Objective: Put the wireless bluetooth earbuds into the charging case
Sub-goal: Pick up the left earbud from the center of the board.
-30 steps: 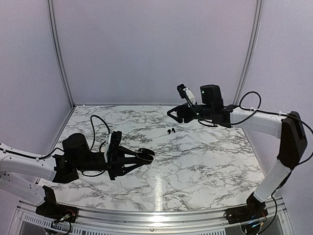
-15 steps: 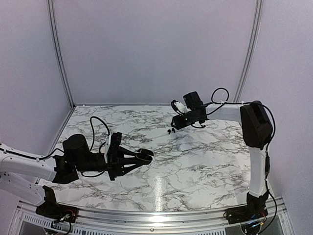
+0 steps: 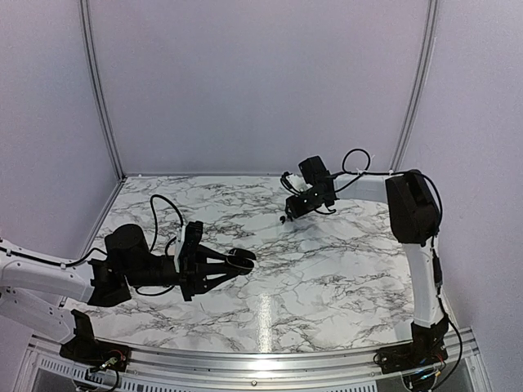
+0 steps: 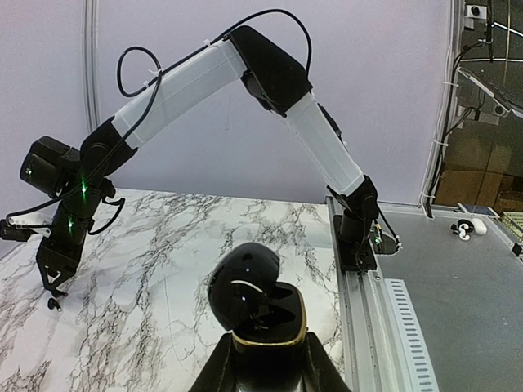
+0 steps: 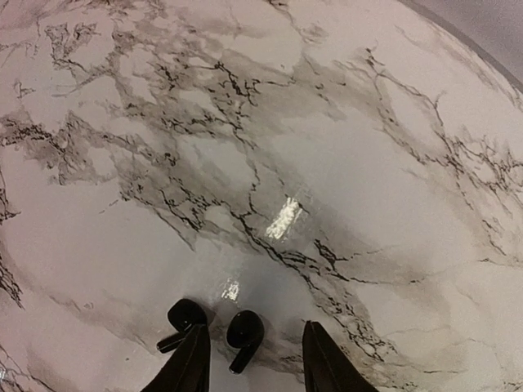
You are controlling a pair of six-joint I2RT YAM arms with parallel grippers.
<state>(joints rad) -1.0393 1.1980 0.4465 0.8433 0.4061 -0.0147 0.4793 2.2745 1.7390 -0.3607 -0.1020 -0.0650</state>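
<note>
Two tiny black stemmed earbuds lie side by side on the marble table; one sits between my right gripper's tips, the other just beside its left fingertip. They also show in the top view. My right gripper is open, pointing down just over them. My left gripper is shut on the charging case, here a glossy black hinged pebble with a gold rim. It holds the case above the table with its lid open and two dark wells showing. No pale case is in view.
The marble table has purple walls at the back and sides. The right arm folds back along the right edge. Its base and a metal rail run along the near edge.
My right arm has folded in and brought its gripper down, from above the earbuds to straddling one of them. My left gripper and the case have barely moved.
</note>
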